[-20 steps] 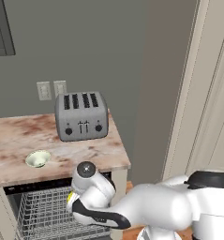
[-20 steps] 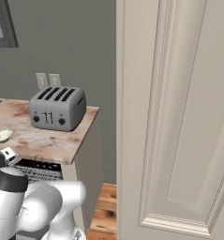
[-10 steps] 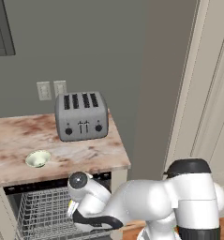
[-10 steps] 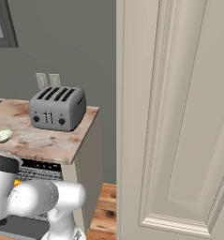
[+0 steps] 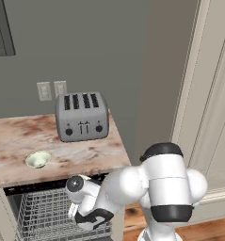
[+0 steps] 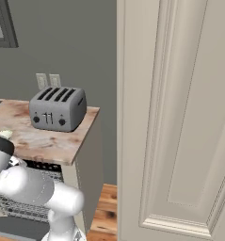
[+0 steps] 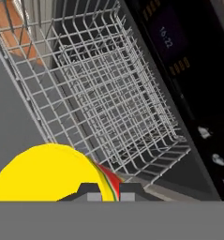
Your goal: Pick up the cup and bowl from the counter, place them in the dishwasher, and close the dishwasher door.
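Observation:
The yellow cup (image 7: 45, 176), with its red-orange mark (image 7: 112, 180), sits at the bottom of the hand view. My gripper (image 7: 108, 191) is shut on its wall, one dark fingertip (image 7: 87, 191) on each side. Beyond the cup lies the dishwasher's grey wire rack (image 7: 108, 93), with the black control strip (image 7: 176, 56) past it and the grey dishwasher door (image 7: 10, 126) to the left. In the left base view my hand (image 5: 88, 215) hangs low over the rack (image 5: 43, 212). The pale bowl (image 5: 37, 159) rests on the marble counter (image 5: 85, 153), left of the arm.
A silver four-slot toaster (image 5: 82, 116) stands at the back of the counter, also visible as the toaster (image 6: 57, 108) from the right. A tall beige door panel (image 6: 180, 117) rises on the right. Wood floor (image 6: 104, 212) shows beside the counter's end.
The arm has folded down and leftward, bringing the hand with the cup lower over the open rack. The bowl and toaster have stayed put.

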